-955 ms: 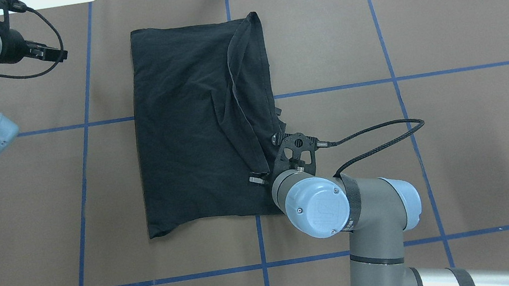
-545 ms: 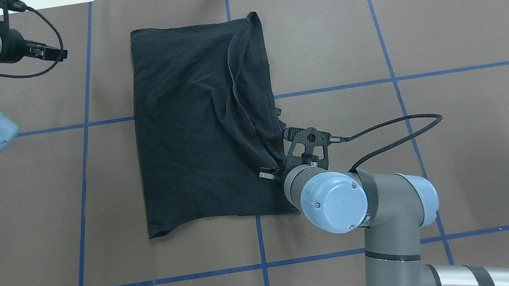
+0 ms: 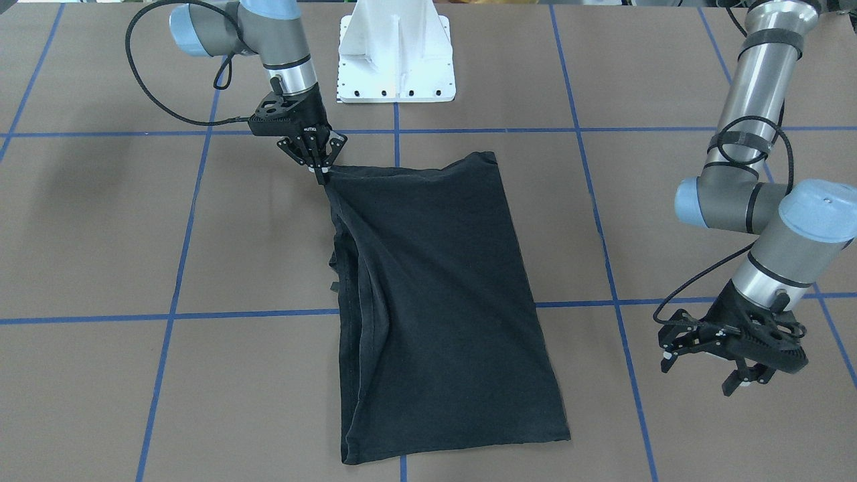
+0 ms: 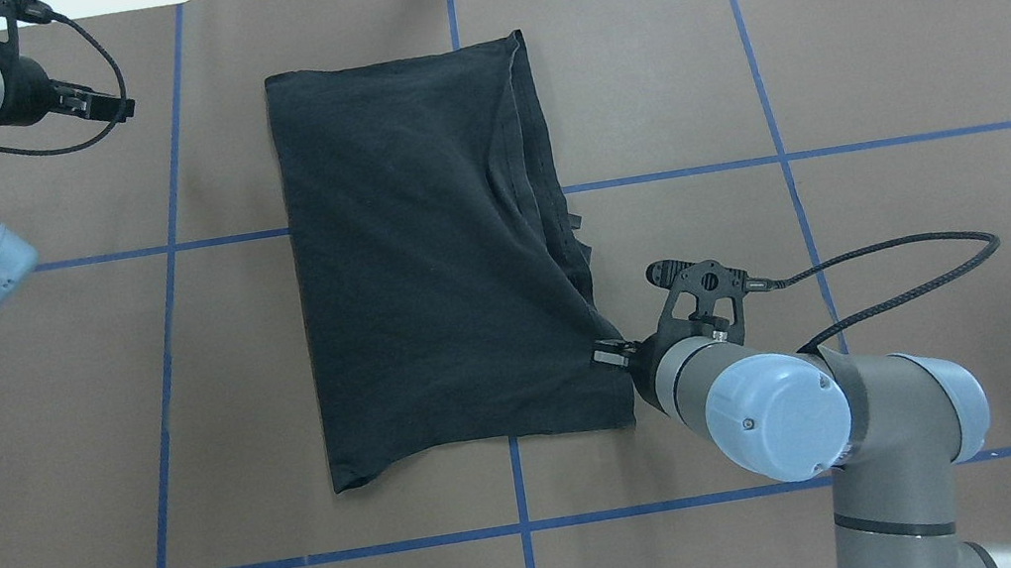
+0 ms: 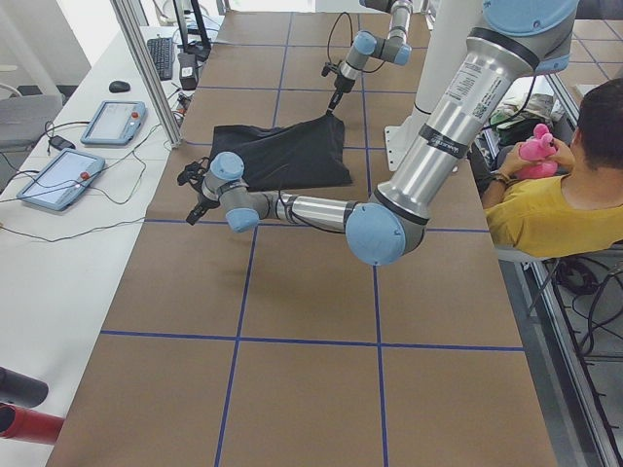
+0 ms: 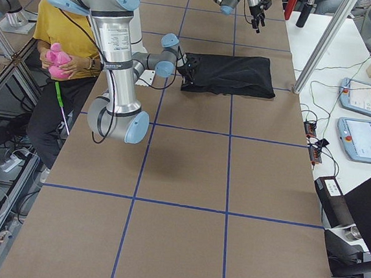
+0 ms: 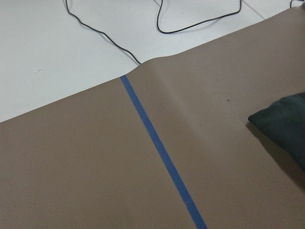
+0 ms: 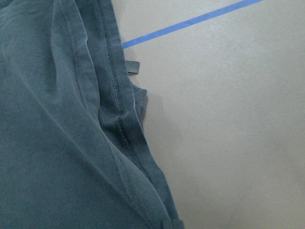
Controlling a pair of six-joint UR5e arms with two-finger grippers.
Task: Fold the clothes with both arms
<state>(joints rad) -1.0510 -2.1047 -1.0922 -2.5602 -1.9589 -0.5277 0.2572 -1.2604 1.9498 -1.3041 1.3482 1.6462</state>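
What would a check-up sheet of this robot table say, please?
surface: brown paper table with a blue tape grid, flat.
job's things: black T-shirt folded lengthwise, graphic hidden, wrinkled along one long edge.
clutter: nothing seen.
grippers: right gripper fingers shut on a T-shirt corner on the robot's side; left gripper open, empty, off to the side.
cables: black cable loops from the right wrist, clear of the cloth.
surroundings: seated person holding a pink toy; two tablets on a side bench.

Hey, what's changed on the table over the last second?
The right gripper, still shut on the black T-shirt at its near corner, moved toward the robot's right and slightly nearer the robot. This dragged the whole shirt that way and pulled its loose fold flatter. The left gripper stayed open, parked off to the side.
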